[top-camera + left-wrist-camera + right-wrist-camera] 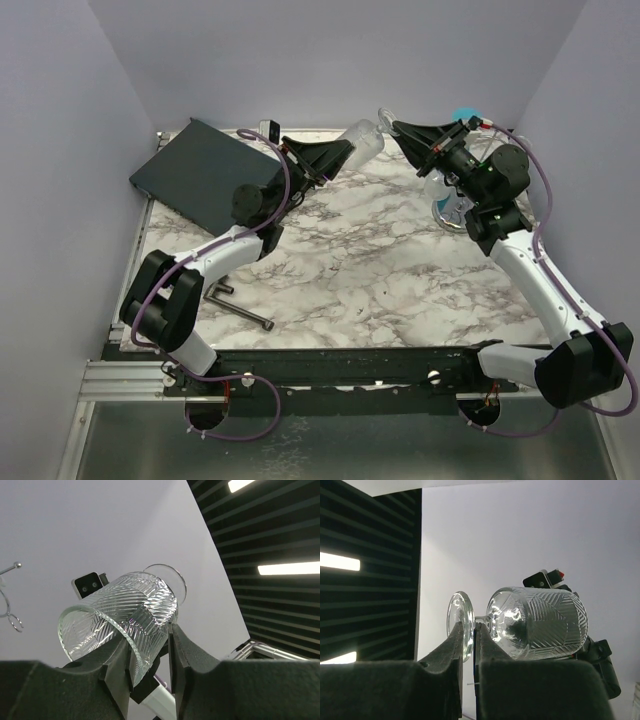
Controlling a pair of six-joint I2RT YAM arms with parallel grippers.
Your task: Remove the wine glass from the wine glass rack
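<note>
The clear cut-pattern wine glass lies on its side in the air at the back of the table, held between both grippers. My left gripper is shut on the bowl's rim; in the left wrist view its fingers pinch the rim wall of the glass. My right gripper is shut on the glass's round foot; in the right wrist view it clamps the foot, with the bowl to the right. The chrome rack stands below my right arm, partly hidden. Its wire loops show at the left wrist view's edge, apart from the glass.
A dark grey flat box lies at the back left. A metal hex key lies near the left arm's base. A teal object peeks out behind the right gripper. Purple walls close in on three sides.
</note>
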